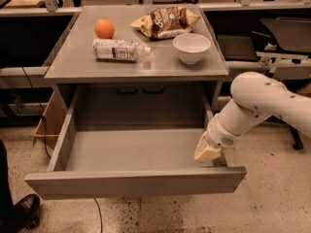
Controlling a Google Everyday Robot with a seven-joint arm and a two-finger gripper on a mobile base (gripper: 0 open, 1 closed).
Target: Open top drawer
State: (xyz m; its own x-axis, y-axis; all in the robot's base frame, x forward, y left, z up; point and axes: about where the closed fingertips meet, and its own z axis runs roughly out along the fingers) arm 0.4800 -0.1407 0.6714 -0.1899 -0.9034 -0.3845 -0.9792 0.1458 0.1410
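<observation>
The top drawer (136, 182) is a wide, flat grey handleless front with a deep grey box interior. It stands pulled far out from under the grey table top (141, 67). Its inside shows nothing in it. My gripper (206, 153) is at the end of the white arm (252, 106), which comes in from the right. It sits at the drawer's right side wall, just behind the front panel. Its white body and cream-coloured tip show.
On the table top lie an orange (104, 28), a plastic bottle on its side (119, 50), a chip bag (165, 21) and a white bowl (191, 47). A cardboard box (46, 125) stands left of the drawer. A dark shoe (19, 212) is at the bottom left.
</observation>
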